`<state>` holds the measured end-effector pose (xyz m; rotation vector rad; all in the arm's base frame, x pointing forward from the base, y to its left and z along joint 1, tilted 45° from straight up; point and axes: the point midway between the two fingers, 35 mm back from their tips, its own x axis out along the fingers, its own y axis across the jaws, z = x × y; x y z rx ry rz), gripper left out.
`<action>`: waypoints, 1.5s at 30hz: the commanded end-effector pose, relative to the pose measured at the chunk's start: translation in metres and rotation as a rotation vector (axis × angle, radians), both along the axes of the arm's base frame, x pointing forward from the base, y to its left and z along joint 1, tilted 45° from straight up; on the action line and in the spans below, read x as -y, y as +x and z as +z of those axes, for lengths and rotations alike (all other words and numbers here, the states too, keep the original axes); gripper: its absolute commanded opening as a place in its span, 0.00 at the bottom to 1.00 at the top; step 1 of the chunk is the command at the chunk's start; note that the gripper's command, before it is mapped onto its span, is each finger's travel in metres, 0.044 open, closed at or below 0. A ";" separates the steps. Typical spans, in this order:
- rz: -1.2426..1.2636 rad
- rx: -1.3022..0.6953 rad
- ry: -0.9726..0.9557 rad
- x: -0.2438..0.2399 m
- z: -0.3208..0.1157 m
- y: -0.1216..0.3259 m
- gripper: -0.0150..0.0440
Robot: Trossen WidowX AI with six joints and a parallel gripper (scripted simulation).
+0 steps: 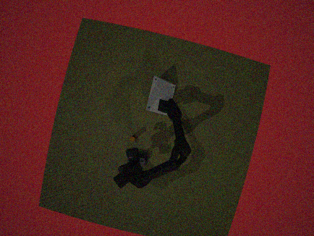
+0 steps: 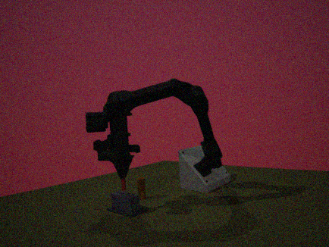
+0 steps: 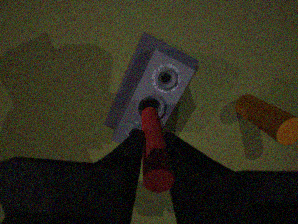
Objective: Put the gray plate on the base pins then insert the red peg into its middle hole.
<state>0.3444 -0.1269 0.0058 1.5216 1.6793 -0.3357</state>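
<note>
My gripper (image 2: 123,178) (image 3: 152,137) points straight down, shut on the red peg (image 2: 123,185) (image 3: 153,131), which stands about upright. The gray plate (image 3: 148,83) lies flat on top of the darker purple-gray base (image 3: 129,86) in the wrist view. A pin shows in its far hole; the near hole is mostly hidden by the peg and fingers. The peg's lower tip is at the plate's middle hole, just over the block in the exterior view. I cannot tell whether the tip has entered the hole. In the top view the arm hides the fingertips.
An orange cylinder (image 1: 133,138) (image 2: 141,188) (image 3: 262,117) stands beside the base, to its right in the wrist view. A white sloped block (image 1: 162,88) (image 2: 189,178) carries the arm's mount, farther back in the exterior view.
</note>
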 end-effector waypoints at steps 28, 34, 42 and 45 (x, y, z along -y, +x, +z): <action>0.000 0.000 0.000 0.002 -0.002 -0.001 0.25; 0.000 0.000 0.000 0.001 -0.003 -0.002 0.25; 0.003 0.001 -0.001 -0.006 -0.010 -0.002 0.25; 0.004 0.002 -0.001 -0.010 -0.013 -0.001 0.25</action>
